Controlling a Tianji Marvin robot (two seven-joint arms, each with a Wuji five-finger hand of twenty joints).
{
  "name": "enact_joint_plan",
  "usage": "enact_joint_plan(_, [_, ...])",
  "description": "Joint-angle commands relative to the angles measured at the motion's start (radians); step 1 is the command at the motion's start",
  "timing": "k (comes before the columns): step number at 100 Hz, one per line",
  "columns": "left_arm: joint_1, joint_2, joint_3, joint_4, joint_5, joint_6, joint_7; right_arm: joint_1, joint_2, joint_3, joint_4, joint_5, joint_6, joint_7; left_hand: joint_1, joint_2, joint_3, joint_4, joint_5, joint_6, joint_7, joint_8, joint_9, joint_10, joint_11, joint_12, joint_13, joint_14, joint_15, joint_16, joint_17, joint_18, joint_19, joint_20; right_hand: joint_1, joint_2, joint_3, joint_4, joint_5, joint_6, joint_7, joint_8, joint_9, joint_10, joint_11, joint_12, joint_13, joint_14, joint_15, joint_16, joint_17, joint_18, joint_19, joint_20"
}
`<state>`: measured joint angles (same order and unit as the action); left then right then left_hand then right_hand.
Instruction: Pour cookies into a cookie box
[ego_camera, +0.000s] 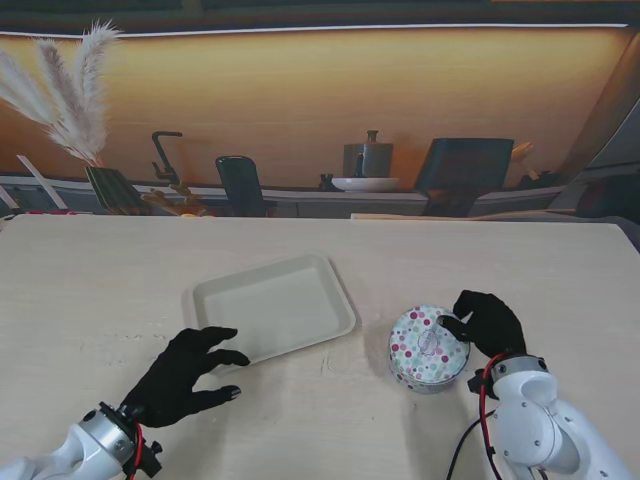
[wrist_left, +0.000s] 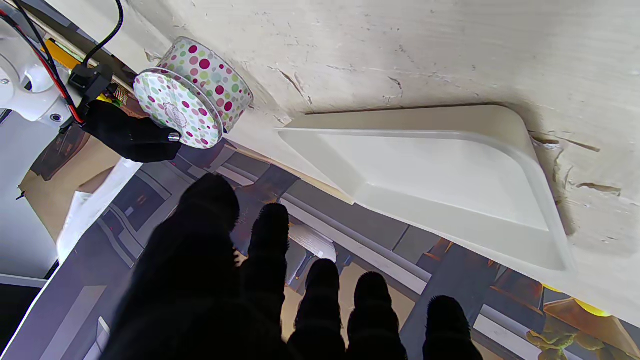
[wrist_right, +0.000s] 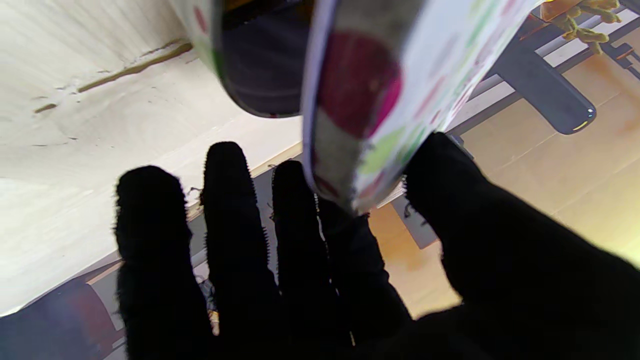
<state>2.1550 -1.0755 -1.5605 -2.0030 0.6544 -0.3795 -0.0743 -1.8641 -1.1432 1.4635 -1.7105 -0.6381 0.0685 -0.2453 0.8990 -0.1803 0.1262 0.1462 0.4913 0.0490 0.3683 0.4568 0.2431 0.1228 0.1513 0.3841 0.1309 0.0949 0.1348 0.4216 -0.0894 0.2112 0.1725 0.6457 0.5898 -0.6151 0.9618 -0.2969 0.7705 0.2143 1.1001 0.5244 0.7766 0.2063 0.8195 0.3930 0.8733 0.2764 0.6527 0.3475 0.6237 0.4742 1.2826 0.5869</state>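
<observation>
Polka-dotted round cookie box (ego_camera: 428, 348), lid pinched by right hand (ego_camera: 489, 322); left hand (ego_camera: 186, 376) splayed, empty.

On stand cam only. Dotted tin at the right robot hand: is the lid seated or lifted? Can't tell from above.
Observer: Lifted at the hand's side. The right wrist view shows a dark opening between the lid and the tin.
Operator: What's the grip?
Observer: The right robot hand pinches the lid's rim, with the thumb on one face and the fingers on the other.
Operator: Anything inside the tin?
Observer: Cannot tell. The interior shows only dark and blurred in that view.
</observation>
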Motion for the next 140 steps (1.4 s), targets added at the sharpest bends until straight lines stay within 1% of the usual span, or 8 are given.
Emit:
enact_joint_plan(1, [0.005,-0.002,0.002,-0.008,-0.003,0.003,-0.020,0.005,-0.005,-0.003,0.019,0.000,0.011,0.009,0.022,0.051,-0.017,-0.029,0.013,-0.013,-0.015,0.012,0.016,0.005,-0.012,-0.011,0.007,0.004,0.002,0.022,-0.011,0.003,-0.013,0.026,0.106,0.017,0.052,0.039,-0.022,-0.065,0.094,0.032,-0.034,-0.007,0.005,0.010,-0.028,0.028,0.020,0.021,-0.011,0.031,0.028,-0.008])
enact_joint_plan(42, [0.004,-0.002,0.004,-0.008,-0.005,0.007,-0.024,0.033,-0.005,-0.008,0.081,0.008,0.017,0.005,0.020,0.052,-0.018,-0.030,0.013,-0.012,-0.016,0.015,0.017,0.004,-0.012,-0.010,0.011,0.003,0.004,0.024,-0.011,0.004,-0.011,0.030,0.109,0.058,0.011,0.044,-0.077,-0.088,0.122,0.046,-0.062,-0.009,0.021,0.019,-0.041,0.024,0.075,0.050,-0.038,0.031,0.057,0.007])
enact_joint_plan(83, [0.006,-0.003,0.003,-0.006,-0.002,0.003,-0.017,0.052,-0.015,-0.014,0.133,0.007,0.027,-0.050,0.021,0.052,-0.017,-0.029,0.013,-0.013,-0.016,0.018,0.018,0.004,-0.011,-0.010,0.011,0.004,0.004,0.024,-0.012,0.005,-0.011,0.033,0.107,0.052,-0.001,0.046,-0.096,-0.118,0.139,0.036,-0.057,-0.019,0.036,0.025,-0.027,0.027,0.104,0.062,-0.038,0.029,0.074,0.017])
enact_joint_plan(102, [0.006,-0.003,0.002,-0.005,-0.001,0.001,-0.014,0.069,-0.027,-0.016,0.166,0.017,-0.043,-0.130,0.022,0.052,-0.017,-0.029,0.014,-0.012,-0.017,0.018,0.017,0.004,-0.012,-0.010,0.011,0.003,0.004,0.024,-0.012,0.005,-0.011,0.034,0.098,0.046,-0.003,0.048,-0.110,-0.149,0.139,-0.016,-0.060,-0.032,0.045,0.028,-0.035,0.030,0.112,0.064,-0.051,0.032,0.073,0.020])
enact_joint_plan(112, [0.007,-0.004,0.001,-0.005,0.001,-0.001,-0.012,0.071,-0.033,-0.017,0.170,0.010,-0.086,-0.178,0.021,0.052,-0.017,-0.030,0.014,-0.012,-0.017,0.018,0.018,0.004,-0.011,-0.010,0.011,0.003,0.004,0.024,-0.012,0.005,-0.011,0.033,0.051,0.039,-0.002,0.045,-0.144,-0.118,0.061,-0.160,-0.100,-0.029,0.020,0.019,-0.074,0.030,0.094,0.059,-0.090,0.034,0.060,0.017])
enact_joint_plan(120, [0.006,-0.004,0.000,-0.003,0.002,-0.003,-0.008,0.054,-0.029,-0.009,0.146,-0.010,-0.115,-0.173,0.021,0.053,-0.017,-0.029,0.013,-0.011,-0.019,0.017,0.018,0.006,-0.011,-0.010,0.011,0.005,0.004,0.024,-0.012,0.005,-0.011,0.033,-0.048,0.067,0.029,0.096,-0.166,-0.090,-0.081,-0.240,-0.189,-0.036,-0.019,0.006,-0.172,0.013,0.050,0.054,-0.185,0.017,0.025,0.011])
enact_joint_plan(127, [0.006,-0.004,0.001,-0.003,0.003,-0.005,-0.006,0.036,-0.020,0.001,0.123,-0.052,-0.152,-0.167,0.020,0.054,-0.018,-0.030,0.012,-0.010,-0.020,0.015,0.019,0.005,-0.011,-0.010,0.013,0.004,0.004,0.024,-0.012,0.005,-0.011,0.033,-0.118,0.099,0.035,0.186,-0.188,-0.088,-0.183,-0.161,-0.259,-0.047,-0.043,-0.005,-0.245,-0.010,0.015,0.052,-0.259,-0.010,-0.011,0.010])
enact_joint_plan(140, [0.006,-0.004,0.000,-0.003,0.004,-0.006,-0.008,0.002,-0.001,0.018,0.081,-0.148,-0.221,-0.156,0.019,0.057,-0.019,-0.030,0.011,-0.010,-0.022,0.013,0.017,0.003,-0.011,-0.010,0.010,0.003,0.004,0.024,-0.012,0.003,-0.012,0.032,-0.213,0.150,-0.024,0.207,-0.223,-0.109,-0.335,-0.202,-0.333,-0.061,-0.144,-0.048,-0.374,-0.048,-0.113,0.001,-0.385,-0.056,-0.125,-0.041])
